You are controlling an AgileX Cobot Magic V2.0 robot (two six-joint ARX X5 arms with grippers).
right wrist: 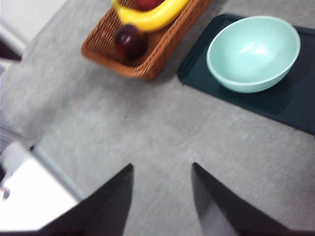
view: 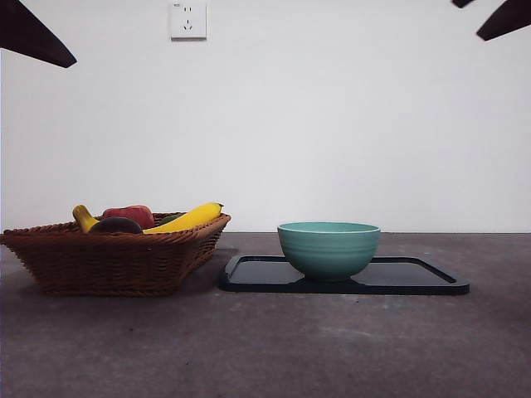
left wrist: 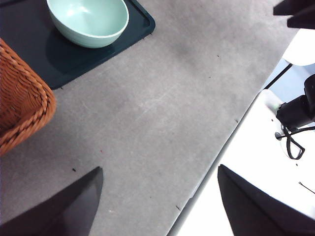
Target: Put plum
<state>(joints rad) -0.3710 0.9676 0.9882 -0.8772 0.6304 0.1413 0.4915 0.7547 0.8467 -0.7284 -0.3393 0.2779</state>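
Observation:
The dark maroon plum (view: 116,225) lies in the brown wicker basket (view: 116,261) at the left, in front of a red fruit (view: 131,215) and a yellow banana (view: 189,218). It shows in the right wrist view (right wrist: 129,39) too. The teal bowl (view: 328,249) stands empty on the dark tray (view: 415,276). My left gripper (left wrist: 157,196) is open and empty above bare table, near the table's edge. My right gripper (right wrist: 162,196) is open and empty above bare table, apart from the basket (right wrist: 147,54) and bowl (right wrist: 253,51).
Both arms show only as black tips at the top corners (view: 33,37) (view: 502,18). A wall socket (view: 187,20) is on the white wall. The bowl (left wrist: 88,22), tray (left wrist: 133,29) and basket corner (left wrist: 22,103) show in the left wrist view.

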